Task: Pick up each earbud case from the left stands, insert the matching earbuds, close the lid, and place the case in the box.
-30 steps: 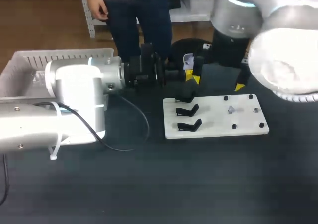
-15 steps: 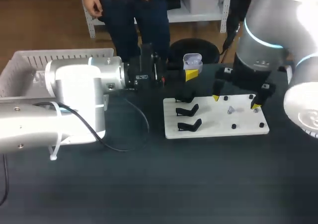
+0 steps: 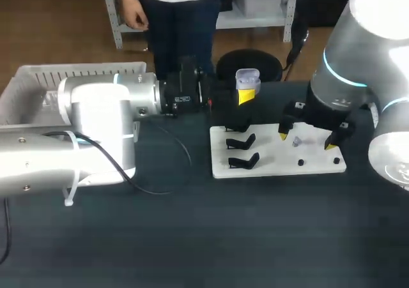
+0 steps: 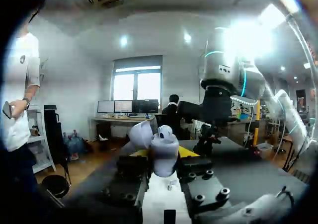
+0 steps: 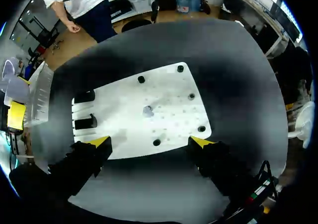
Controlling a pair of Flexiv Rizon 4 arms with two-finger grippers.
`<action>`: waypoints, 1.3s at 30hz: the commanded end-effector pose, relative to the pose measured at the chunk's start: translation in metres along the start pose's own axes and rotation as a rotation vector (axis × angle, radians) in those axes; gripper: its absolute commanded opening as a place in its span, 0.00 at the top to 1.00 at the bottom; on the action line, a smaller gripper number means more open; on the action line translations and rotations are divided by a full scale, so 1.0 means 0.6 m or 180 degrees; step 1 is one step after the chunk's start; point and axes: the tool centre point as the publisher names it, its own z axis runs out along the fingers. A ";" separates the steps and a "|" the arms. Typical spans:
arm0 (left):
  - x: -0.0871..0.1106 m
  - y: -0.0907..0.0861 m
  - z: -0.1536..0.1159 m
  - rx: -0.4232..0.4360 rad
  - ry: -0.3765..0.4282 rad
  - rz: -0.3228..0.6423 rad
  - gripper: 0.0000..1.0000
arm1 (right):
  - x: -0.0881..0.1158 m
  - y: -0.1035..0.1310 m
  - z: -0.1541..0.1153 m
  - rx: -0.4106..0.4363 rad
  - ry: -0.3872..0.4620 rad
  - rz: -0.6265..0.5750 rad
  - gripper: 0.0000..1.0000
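The left gripper (image 3: 246,97) is clamping the pale lilac, open-lidded earbud case (image 3: 247,80) — the right gripper (image 5: 150,142) is hanging spread wide over the flat white board (image 5: 169,92), a small pale earbud (image 5: 147,111) lying ahead between its fingers.

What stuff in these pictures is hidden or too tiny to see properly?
Box: head view, the left arm covers most of it, so its inside is hidden.
Earbud case: left wrist view, seen from the side, so whether earbuds are inside cannot be told.
Small grey piece on the white plate: right wrist view, too tiny to name.
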 end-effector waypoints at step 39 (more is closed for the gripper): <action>0.002 -0.004 0.000 -0.0027 -0.0018 0.0017 1.00 | -0.021 0.001 0.081 -0.0068 -0.0017 0.0424 0.43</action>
